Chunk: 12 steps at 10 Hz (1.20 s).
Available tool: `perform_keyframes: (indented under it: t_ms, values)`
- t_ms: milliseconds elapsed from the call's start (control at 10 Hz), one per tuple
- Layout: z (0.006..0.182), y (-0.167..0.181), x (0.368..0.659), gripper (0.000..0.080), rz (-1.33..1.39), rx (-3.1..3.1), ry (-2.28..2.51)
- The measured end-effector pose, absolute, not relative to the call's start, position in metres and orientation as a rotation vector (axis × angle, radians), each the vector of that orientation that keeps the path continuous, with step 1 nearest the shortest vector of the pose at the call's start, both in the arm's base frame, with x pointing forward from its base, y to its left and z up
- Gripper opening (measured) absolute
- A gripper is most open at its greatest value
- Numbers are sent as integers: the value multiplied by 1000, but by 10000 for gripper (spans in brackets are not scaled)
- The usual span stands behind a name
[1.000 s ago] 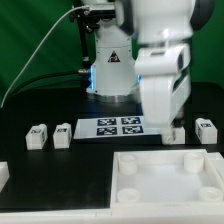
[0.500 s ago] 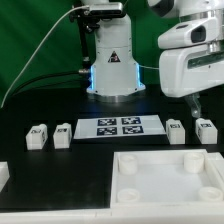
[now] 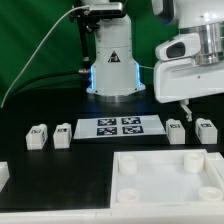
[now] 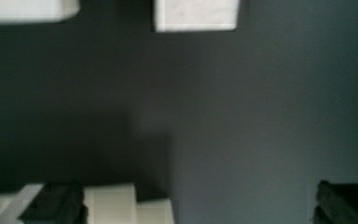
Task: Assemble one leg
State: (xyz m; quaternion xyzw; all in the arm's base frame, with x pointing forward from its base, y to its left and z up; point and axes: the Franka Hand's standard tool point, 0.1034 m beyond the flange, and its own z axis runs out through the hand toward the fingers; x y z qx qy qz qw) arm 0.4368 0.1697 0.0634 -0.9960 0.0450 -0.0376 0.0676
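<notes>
Right now the arm's two-finger gripper (image 4: pixel 197 200) is hanging released above the black tabletop (image 3: pixel 90 160). Its jaws are standing wide apart with nothing between them.

Four small white block-shaped plastic pegs with black-and-white tags are lying beside the flat white marker board (image 3: pixel 120 126). On the exterior view's right of it, the nearer leg (image 3: pixel 176 131) is sitting just beside its edge and the farther leg (image 3: pixel 205 130) just beyond. On the opposite side are lying a third leg (image 3: pixel 62 134) and a fourth leg (image 3: pixel 38 137). The large white square tray-like panel (image 3: pixel 165 178) is lying on the camera's side of the marker board.

The gripper is hovering above the right-hand pair, so one of these is probably the target. These two are sitting close together, so spread jaws coming down could be knocking the neighbour or catching the marker board's edge. An off-centre squeeze could be tipping or twisting the little block.
</notes>
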Motion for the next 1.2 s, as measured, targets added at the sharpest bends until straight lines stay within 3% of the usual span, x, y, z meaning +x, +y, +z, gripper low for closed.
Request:
perform_keyframes:
  t_ms: [400, 600, 1000, 1200]
  values:
    - [57, 167, 431, 649, 4, -3018, 101]
    - [60, 176, 423, 649, 396, -3019, 118]
    - [43, 184, 410, 649, 908, -2937, 91]
    - [43, 179, 404, 649, 1111, -2878, 91]
